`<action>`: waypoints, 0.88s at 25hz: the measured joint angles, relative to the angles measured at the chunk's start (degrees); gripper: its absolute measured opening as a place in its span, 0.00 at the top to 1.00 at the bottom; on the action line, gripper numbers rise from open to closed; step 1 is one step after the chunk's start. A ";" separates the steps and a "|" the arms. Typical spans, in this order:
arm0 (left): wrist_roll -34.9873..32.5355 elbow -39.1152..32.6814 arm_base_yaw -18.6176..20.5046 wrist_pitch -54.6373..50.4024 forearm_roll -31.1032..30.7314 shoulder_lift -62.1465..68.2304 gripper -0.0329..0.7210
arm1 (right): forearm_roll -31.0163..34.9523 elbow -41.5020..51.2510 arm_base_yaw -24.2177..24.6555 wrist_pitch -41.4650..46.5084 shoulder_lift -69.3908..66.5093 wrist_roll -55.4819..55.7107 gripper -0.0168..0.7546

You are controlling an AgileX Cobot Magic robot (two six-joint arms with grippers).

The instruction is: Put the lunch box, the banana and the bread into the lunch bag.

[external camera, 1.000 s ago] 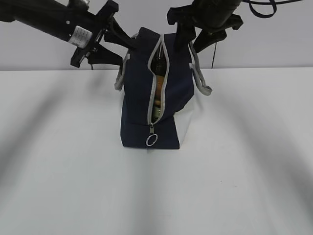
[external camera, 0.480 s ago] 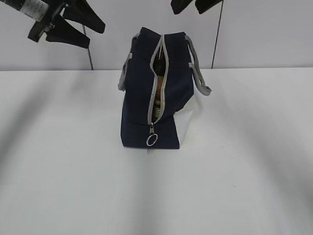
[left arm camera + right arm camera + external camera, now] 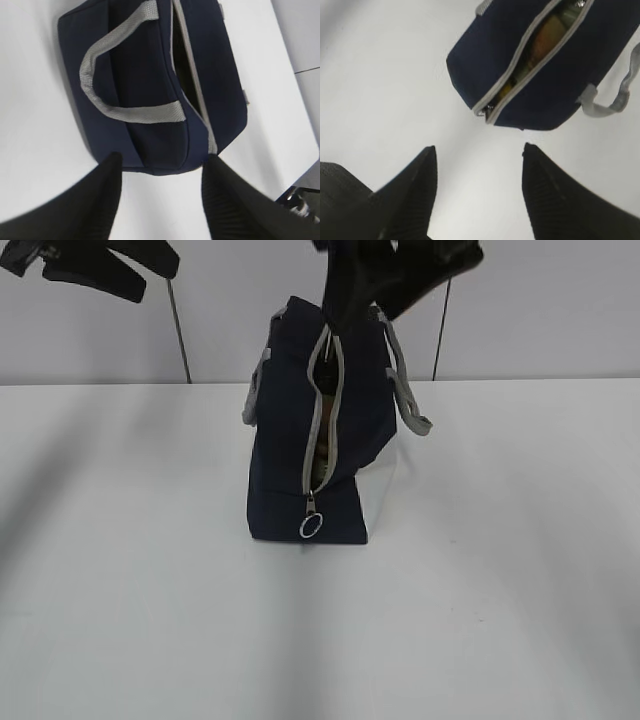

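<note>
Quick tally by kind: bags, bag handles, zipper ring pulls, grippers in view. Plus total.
Lunch bag: 1
Grey handles: 2
Zipper ring pull: 1
Grippers, left gripper and right gripper, both open and empty: 2
Total: 6

**Bright, even light with soft shadows and blurred edges**

Diffuse light fills all three views. The white table [image 3: 150, 590] is nearly washed out, crossed by broad, faint grey shadows. The navy lunch bag [image 3: 290, 440] reads very dark. In both wrist views everything is soft, the near black fingers [image 3: 410, 195] most blurred.
</note>
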State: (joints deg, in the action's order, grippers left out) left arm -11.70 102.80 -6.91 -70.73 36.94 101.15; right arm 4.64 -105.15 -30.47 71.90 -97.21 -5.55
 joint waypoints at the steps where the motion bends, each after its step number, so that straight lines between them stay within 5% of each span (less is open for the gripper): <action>1: 0.41 0.00 -0.48 -0.07 -1.76 -0.61 0.47 | -0.26 1.45 -0.39 0.00 0.27 0.26 0.45; 9: 0.84 -4.21 -7.58 -0.40 -8.58 -2.70 0.48 | -1.58 19.28 -1.63 -4.03 4.87 1.28 0.45; 16: 0.84 -10.40 -11.05 -0.29 -9.88 -3.80 0.49 | -2.56 37.31 -1.63 -22.05 12.44 1.31 0.45; 22: 0.84 -14.29 -13.26 -0.16 -9.93 -3.80 0.49 | -2.73 50.37 -1.63 -48.43 15.86 1.41 0.45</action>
State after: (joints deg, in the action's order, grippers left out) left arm -10.86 88.51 -20.16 -70.89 27.01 97.36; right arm 1.91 -54.78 -32.10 23.47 -81.35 -4.15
